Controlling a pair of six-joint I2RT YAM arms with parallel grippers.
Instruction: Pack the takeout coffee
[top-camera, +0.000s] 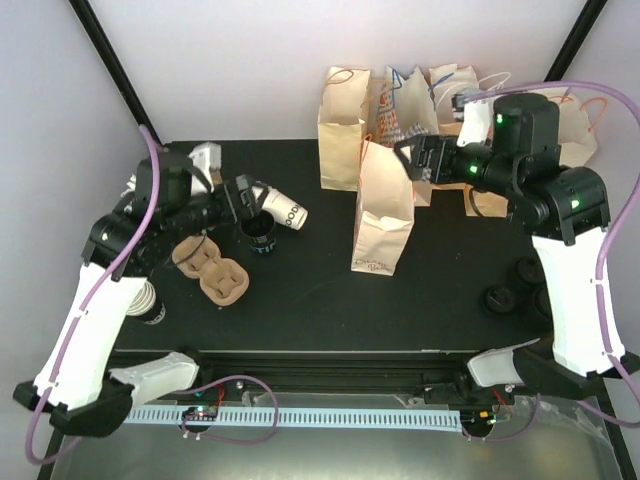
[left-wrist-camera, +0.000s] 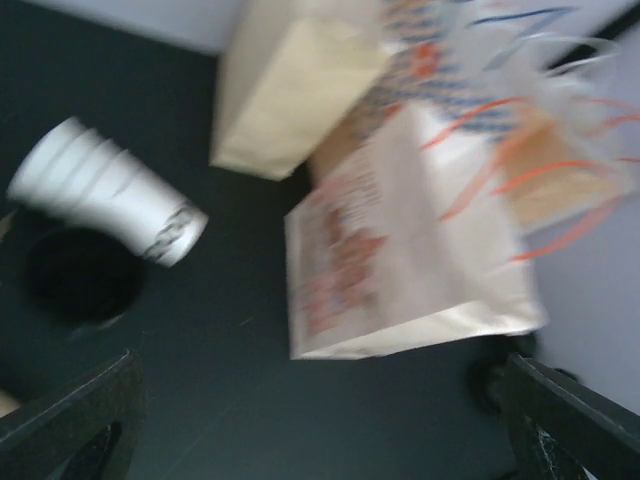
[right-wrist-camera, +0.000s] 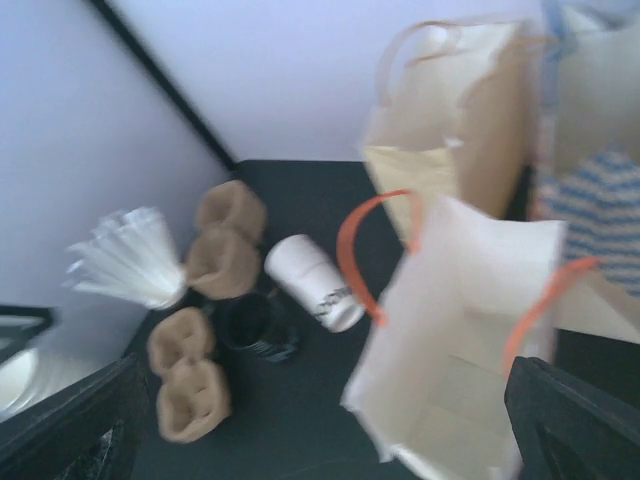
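The takeout coffee (top-camera: 260, 236) stands upright left of centre on the black table, black round top up and printing on its side. It shows blurred in the right wrist view (right-wrist-camera: 250, 325) and as a dark disc in the left wrist view (left-wrist-camera: 80, 275). My left gripper (top-camera: 247, 202) hovers well above and behind it, open and empty (left-wrist-camera: 320, 430). My right gripper (top-camera: 413, 160) is open over the top of a standing paper bag (top-camera: 383, 225), whose open mouth with orange handles (right-wrist-camera: 470, 340) lies below it.
A stack of white printed cups (top-camera: 280, 210) lies on its side beside the coffee. Two brown pulp carriers (top-camera: 197, 255) (top-camera: 225, 282) sit to the coffee's left. Several paper bags (top-camera: 345, 125) stand at the back. Loose black lids (top-camera: 500, 298) lie near the right arm.
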